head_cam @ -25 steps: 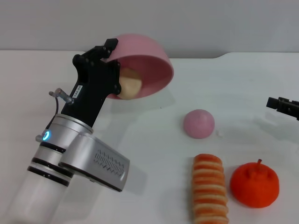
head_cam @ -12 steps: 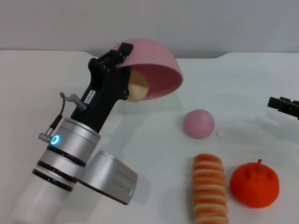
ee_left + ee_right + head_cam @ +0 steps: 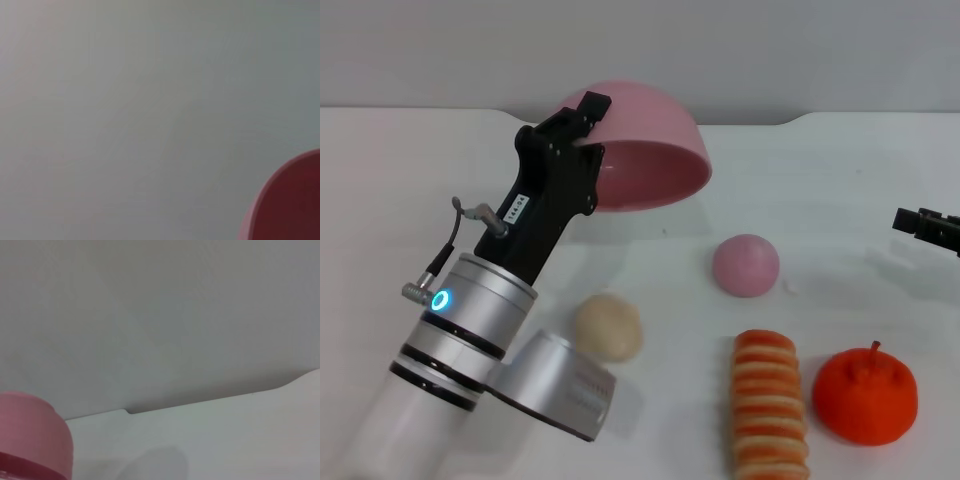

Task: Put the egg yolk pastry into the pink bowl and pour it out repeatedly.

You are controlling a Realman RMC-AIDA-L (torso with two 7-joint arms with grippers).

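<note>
a: egg yolk pastry – where's it at?
b: tumbling toward the worktop, out of the pink bowl. it's toward the near edge, just beside the left arm's silver wrist housing, apart from the bowl.
a: and the bowl?
b: held off the worktop by the left tool, toward the far edge. tipped hard over, mouth facing down and toward the near edge. inside looks empty as far as visible. left wrist view catches only a bit of its pink wall vs grey backdrop.
a: left tool state?
b: clamped on the bowl's rim, black fingers pinching the wall on the left side.
a: right tool?
b: right tool pokes in at the worktop's right edge, well apart from everything. only black tips show; can't tell if spread or closed. its wrist view catches the bowl's outer wall and the far edge.
a: other stuff?
b: small pink dome near the middle. striped bread roll and orange fruit side by side at the near edge, right part. tiny white crumb just beside the dome.
</note>
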